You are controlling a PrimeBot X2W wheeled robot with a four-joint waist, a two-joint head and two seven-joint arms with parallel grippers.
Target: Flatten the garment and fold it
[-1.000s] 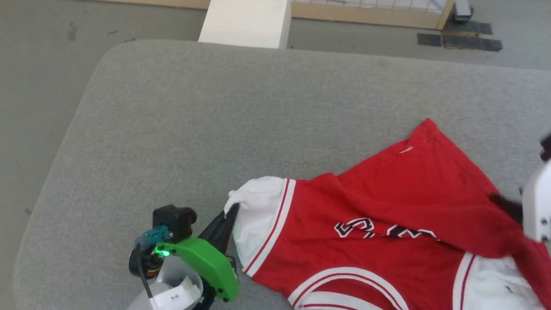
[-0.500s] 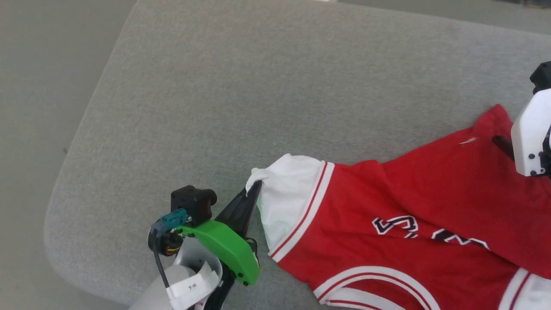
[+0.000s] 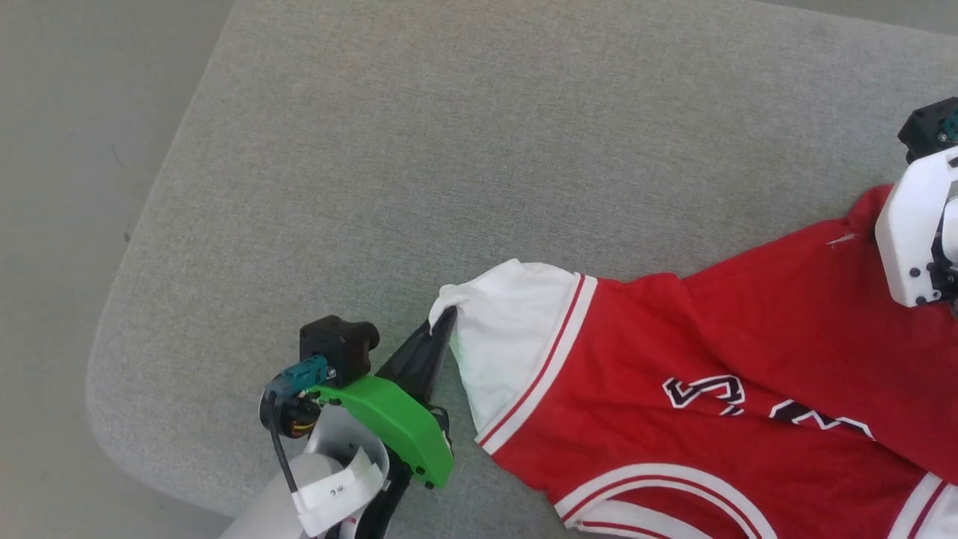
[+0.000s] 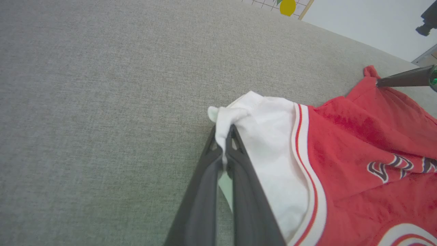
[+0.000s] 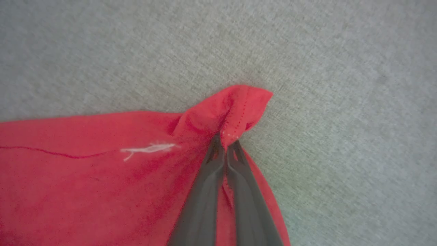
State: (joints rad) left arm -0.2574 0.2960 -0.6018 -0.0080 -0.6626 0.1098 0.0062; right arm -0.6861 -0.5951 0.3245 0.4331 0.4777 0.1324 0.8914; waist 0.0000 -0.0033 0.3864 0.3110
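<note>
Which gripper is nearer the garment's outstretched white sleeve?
Left. The left gripper is shut on the white sleeve's tip; the right gripper pinches a red corner at the garment's far end.

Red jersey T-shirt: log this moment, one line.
left gripper shut on white sleeve | right gripper shut on red corner | red jersey T-shirt rumpled on grey fabric surface

We get soft, even, bright light in all three views; the grey desk [image 3: 449, 150] reads matte and flat. Shadows are faint: a thin dark rim beneath the garment [image 3: 711, 337] and under the left gripper [image 4: 226, 131], whose jaws blur toward the bottom edge of the left wrist view. There the desk's far edge bows, and a green tint falls on the white sleeve [image 4: 269, 143]. The right wrist view is softest, its weave smeared.
</note>
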